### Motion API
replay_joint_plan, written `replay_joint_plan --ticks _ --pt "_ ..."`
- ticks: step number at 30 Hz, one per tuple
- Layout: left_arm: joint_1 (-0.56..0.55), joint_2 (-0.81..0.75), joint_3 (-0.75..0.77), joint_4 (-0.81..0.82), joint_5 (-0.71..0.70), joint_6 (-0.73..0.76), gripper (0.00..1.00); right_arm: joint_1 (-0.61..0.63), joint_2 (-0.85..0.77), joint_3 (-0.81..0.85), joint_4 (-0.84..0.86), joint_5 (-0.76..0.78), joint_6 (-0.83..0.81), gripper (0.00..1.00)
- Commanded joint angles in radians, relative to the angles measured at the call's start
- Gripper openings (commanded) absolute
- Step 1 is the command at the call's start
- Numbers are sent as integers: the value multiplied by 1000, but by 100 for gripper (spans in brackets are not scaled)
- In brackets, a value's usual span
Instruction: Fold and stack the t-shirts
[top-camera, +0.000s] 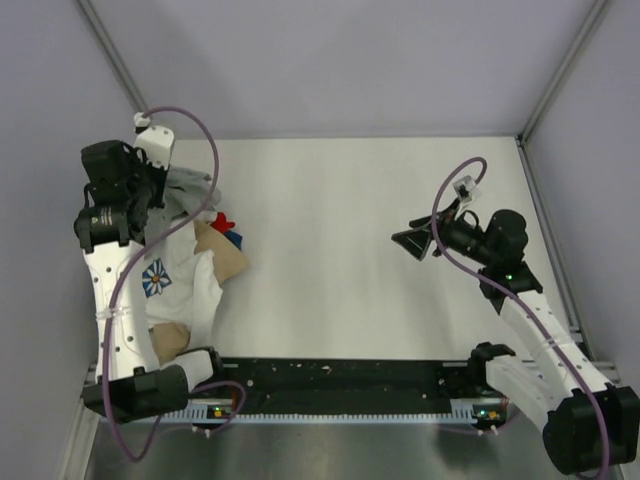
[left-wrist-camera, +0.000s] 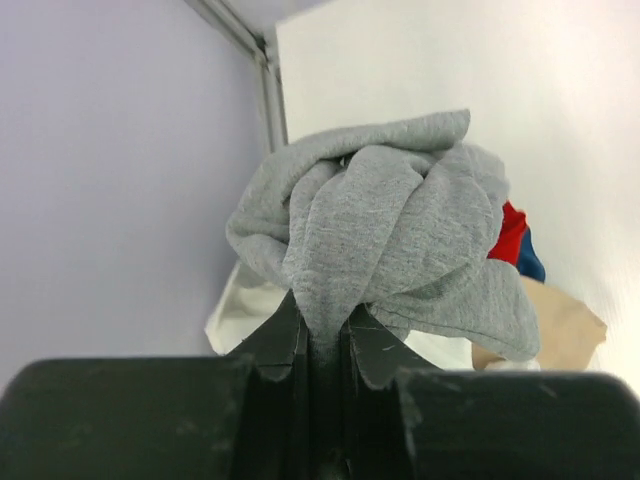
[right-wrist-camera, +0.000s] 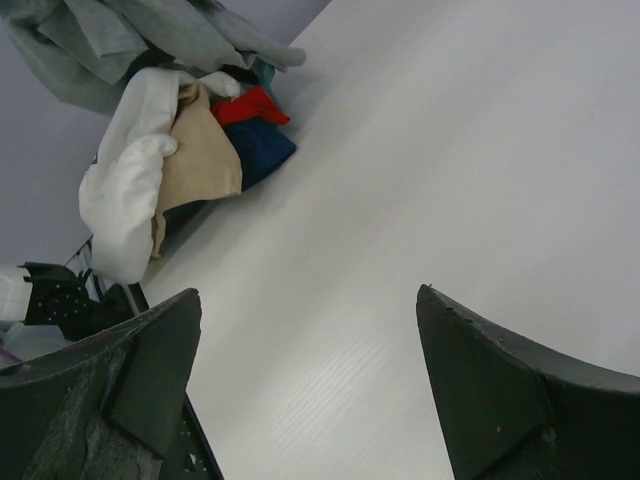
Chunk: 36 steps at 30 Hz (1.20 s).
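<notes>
Grip check: my left gripper (left-wrist-camera: 325, 335) is pinched tight on the grey tee (left-wrist-camera: 390, 220), bunched right over the pile (top-camera: 195, 275) at the left edge of the table (top-camera: 350, 200). My right gripper (right-wrist-camera: 310, 385) gapes wide, well apart, so left's nearer.

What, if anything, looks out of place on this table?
Nothing damaged. The t-shirts sit in a crumpled, unfolded heap at the left edge of the table, and the grey tee hangs bunched from the shut left gripper.
</notes>
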Motion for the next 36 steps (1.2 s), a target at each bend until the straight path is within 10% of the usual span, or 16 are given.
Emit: replay_joint_plan --ticks 1,6,11,22,24,29,36 --pt "2 2 103 37 57 19 6 30 40 93 61 -16 2 86" --pt "-91 37 312 -12 299 -84 2 107 71 171 -8 6 -68 85" --pt "-442 174 543 -89 359 -95 0 110 105 258 -10 -5 -22 86" --pt "-608 373 444 -77 591 -34 4 -45 158 335 -373 396 -89 84" --pt "-599 389 298 -63 538 90 17 -46 186 351 -454 498 -134 82" --pt "-520 433 23 107 321 142 95 -31 272 329 -545 575 -136 75" --pt "-363 389 42 -3 409 37 99 335 379 375 -619 670 -295 69"
